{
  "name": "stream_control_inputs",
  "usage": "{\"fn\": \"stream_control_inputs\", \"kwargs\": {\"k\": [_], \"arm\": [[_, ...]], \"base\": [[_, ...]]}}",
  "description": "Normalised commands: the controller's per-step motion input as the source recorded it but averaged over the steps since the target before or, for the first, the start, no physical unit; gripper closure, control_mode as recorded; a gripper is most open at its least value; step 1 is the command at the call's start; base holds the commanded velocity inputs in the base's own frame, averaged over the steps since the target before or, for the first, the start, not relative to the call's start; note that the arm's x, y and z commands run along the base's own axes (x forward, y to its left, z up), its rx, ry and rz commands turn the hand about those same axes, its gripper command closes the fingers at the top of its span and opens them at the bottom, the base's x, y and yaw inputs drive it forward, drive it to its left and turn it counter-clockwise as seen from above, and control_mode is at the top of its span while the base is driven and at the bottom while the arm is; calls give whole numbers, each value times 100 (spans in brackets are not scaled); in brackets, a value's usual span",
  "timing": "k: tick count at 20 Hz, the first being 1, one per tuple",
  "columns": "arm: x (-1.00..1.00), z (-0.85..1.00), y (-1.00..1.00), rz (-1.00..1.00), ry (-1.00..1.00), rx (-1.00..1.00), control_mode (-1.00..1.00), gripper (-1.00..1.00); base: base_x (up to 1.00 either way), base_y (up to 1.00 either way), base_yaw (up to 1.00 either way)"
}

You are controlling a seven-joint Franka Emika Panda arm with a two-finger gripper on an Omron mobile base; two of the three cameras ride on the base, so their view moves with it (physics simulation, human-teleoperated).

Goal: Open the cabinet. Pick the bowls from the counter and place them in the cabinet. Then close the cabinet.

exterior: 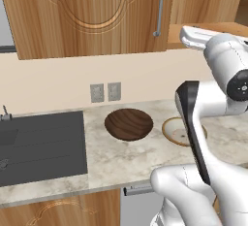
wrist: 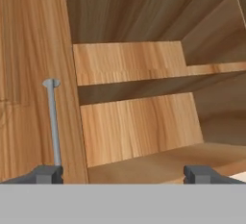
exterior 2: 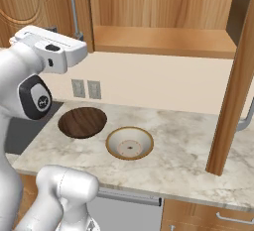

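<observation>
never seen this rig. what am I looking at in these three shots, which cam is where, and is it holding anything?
It is a rendered kitchen with one white robot arm on a drivable base. Two pictures come from cameras on that base, behind the arm to its left and right; the third looks along the hand. In the hand view the gripper stands open and holds nothing, facing the cabinet, whose right door is swung open and left door is closed. On the counter sit two bowls: a dark wooden bowl and a tan bowl, side by side, not yet moved. A dark sink lies to the left, with wall outlets behind.
</observation>
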Motion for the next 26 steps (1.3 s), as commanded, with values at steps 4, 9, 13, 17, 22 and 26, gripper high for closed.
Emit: {"fn": "stream_control_inputs", "kwargs": {"k": [4, 9, 13, 17, 22, 26], "arm": [[-1, 0, 40, 17, 0, 0, -100, -100], [0, 0, 21, 17, 0, 0, -100, -100], [0, 0, 21, 15, 0, 0, -100, -100], [0, 0, 19, 12, 0, 0, -100, -100], [0, 0, 4, 4, -2, 0, -100, -100], [4, -2, -1, 0, 0, 0, -100, -100]], "base": [[0, 0, 0], [0, 0, 0], [0, 0, 0], [0, 0, 0], [0, 0, 0], [0, 0, 0]]}}
